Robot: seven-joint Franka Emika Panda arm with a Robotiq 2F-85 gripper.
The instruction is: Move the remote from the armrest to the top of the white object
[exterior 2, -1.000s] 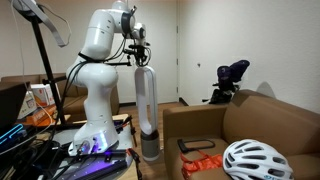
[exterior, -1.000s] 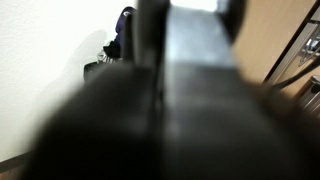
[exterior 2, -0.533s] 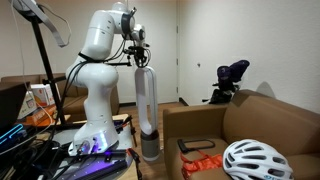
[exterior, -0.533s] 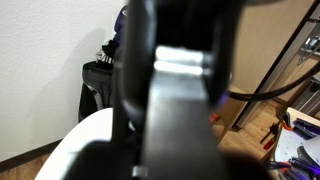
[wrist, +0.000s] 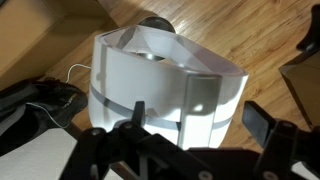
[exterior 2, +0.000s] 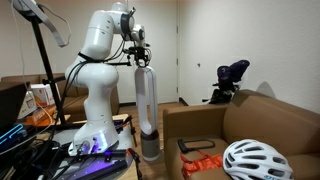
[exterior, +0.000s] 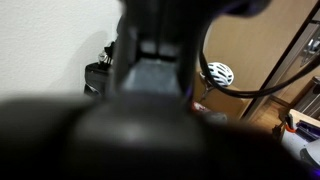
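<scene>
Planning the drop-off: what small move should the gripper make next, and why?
Probably ease straight up: the gripper hangs open just above the white object, whose top fills the wrist view below the jaws. They are not holding the remote.

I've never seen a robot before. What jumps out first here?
A big white robot arm stands at left in an exterior view, its gripper just above a tall white tower. At lower right, a white helmet lies on a brown armchair. The wrist view looks down on the tower's top.
</scene>
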